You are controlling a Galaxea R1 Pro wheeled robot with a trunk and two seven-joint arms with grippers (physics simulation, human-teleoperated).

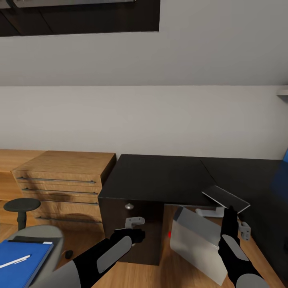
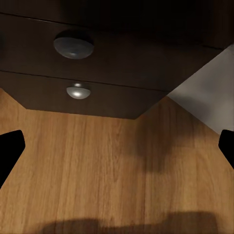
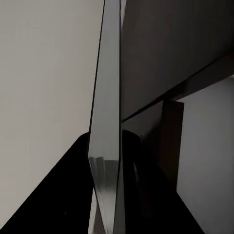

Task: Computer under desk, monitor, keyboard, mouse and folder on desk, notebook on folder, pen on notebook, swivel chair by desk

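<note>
Right gripper [image 1: 229,212] clamped on notebook [image 1: 226,199], held over desk [image 1: 160,180] edge. Left gripper [image 1: 134,236] apart, empty. Folder [image 1: 20,262] sits on chair [image 1: 44,236]; move it first, keep notebook level.

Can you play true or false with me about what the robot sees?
1. The blue folder lies on the desk. False: it lies on the swivel chair seat.
2. A white pen lies on the folder. True.
3. The right gripper holds the notebook. True.
4. The desk top is light wood. False: it is black; the drawer unit beside it is wooden.
5. The left gripper grips the computer. False: it is open and empty, near the desk drawers.
</note>
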